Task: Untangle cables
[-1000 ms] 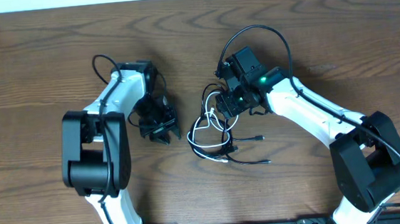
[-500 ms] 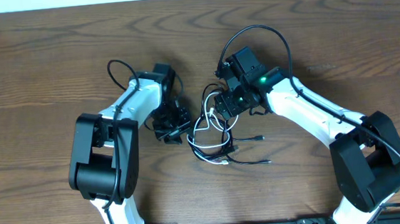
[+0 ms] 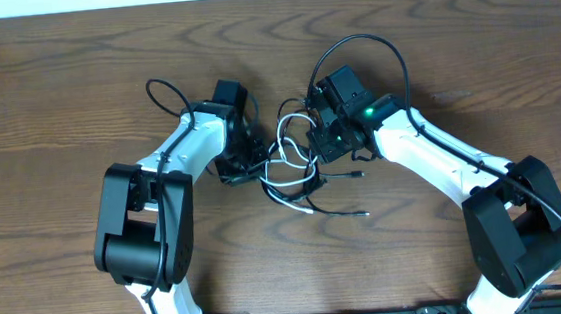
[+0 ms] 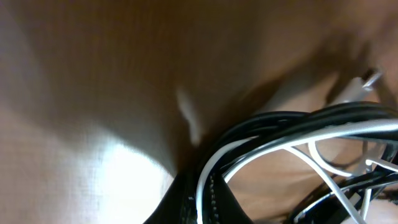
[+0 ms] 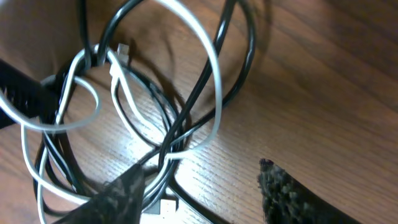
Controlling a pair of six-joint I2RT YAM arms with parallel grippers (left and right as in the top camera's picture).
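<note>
From overhead, the tangle of thin black and white cables (image 3: 292, 172) lies near the middle of the brown wooden tabletop (image 3: 74, 83). The left tool (image 3: 242, 166) meets the tangle at its 9 o'clock edge, and the right tool (image 3: 322, 146) sits over its 2 o'clock edge. Two loose black plug ends trail off toward 4 o'clock.

In the left wrist view, which is blurred, we see black and white strands bunching down into the dark finger (image 4: 189, 202) at 6 o'clock. The left tool is fully closed and, as we read it, pinches the cables there.

In the right wrist view, the two fingers (image 5: 121, 196) stand apart at 6 o'clock. White and black loops lie on the wood at 11 o'clock, and a strand crosses beside the left finger. Nothing looks clamped, so the right tool is open.

We judge the step to be securing two holds. The right tool next needs to close on a single loop, then both can draw apart gently.
</note>
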